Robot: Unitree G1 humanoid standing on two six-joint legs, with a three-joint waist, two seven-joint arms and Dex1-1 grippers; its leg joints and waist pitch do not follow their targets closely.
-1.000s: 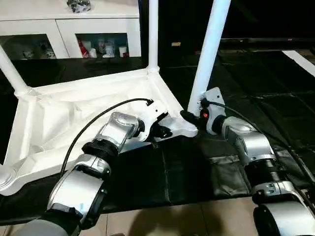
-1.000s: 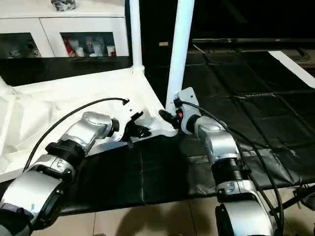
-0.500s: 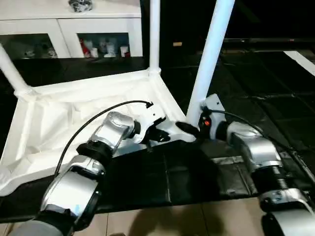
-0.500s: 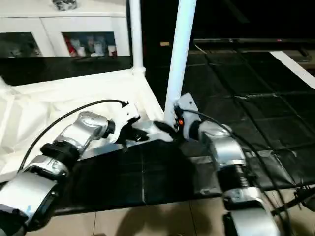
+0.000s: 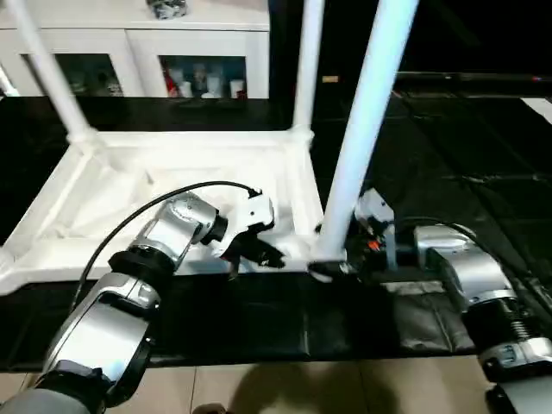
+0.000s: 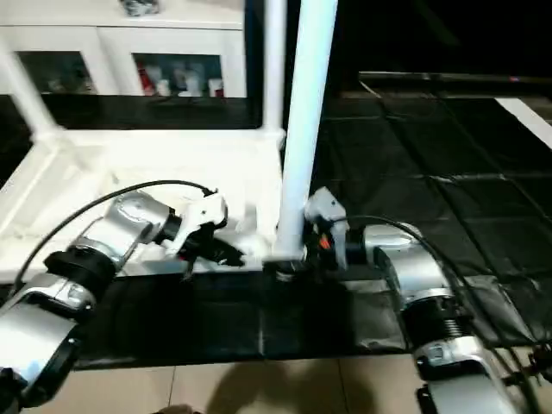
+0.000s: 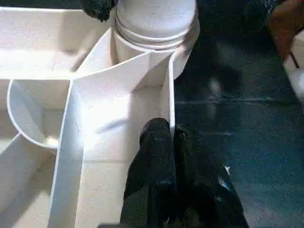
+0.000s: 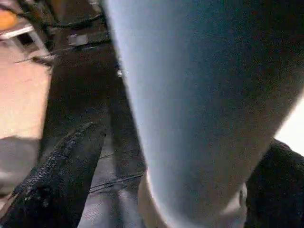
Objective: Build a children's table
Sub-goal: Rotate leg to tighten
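- White plastic children's table [image 5: 172, 185], rectangular top turned ribbed underside up, lies on a black mat [image 5: 285, 319] in the middle of the scene, its near edge just in front of both silver forearms.
- 3 long tapered round white legs stand upright in the corner sockets: a near right leg [image 5: 366, 121], a far right leg [image 5: 306, 65] and a far left leg [image 5: 47, 73].
- Left gripper [image 7: 173, 142] has its 2 black fingers pressed together with no gap, pinching the thin near rim wall of the table top [image 7: 168, 102], a little left of the near right corner socket [image 7: 154, 21].
- Right gripper [image 8: 166, 171] stands wide, 1 black finger [image 8: 61, 166] on each side of the near right leg just above its base; whether the fingers touch the leg cannot be told.
- Right gripper's body, with a small red light [image 5: 373, 245], sits just right of that leg.
- White glass-door cabinet [image 5: 138, 52] stands far left behind the table, with small items on its shelves.
- Beige floor [image 5: 328, 388] runs along the near edge of the mat.
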